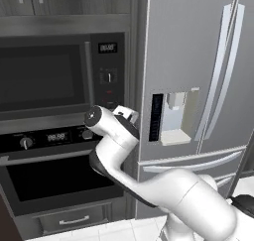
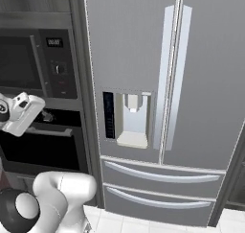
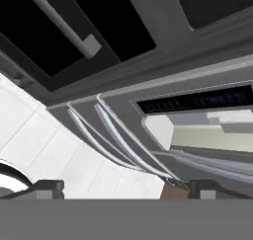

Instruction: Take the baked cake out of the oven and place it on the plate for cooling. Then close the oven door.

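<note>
A: Where's the oven (image 1: 49,158)?
B: Left base view, around eight o'clock — black, built in under the microwave (image 1: 44,76), two knobs with a small display between them. The oven door (image 1: 54,178) is shut, its silver bar handle (image 1: 47,157) running across the top.
A: And the tool (image 3: 126,188)?
B: In the hand view its two dark tips sit wide apart at six o'clock, spread fully, with nothing between them. It hangs in front of the oven's right end, beside the steel fridge (image 2: 158,83).
A: What does the hand camera look at?
B: The end of the oven handle at eleven o'clock, and the fridge's dispenser (image 2: 131,119) at three o'clock.
</note>
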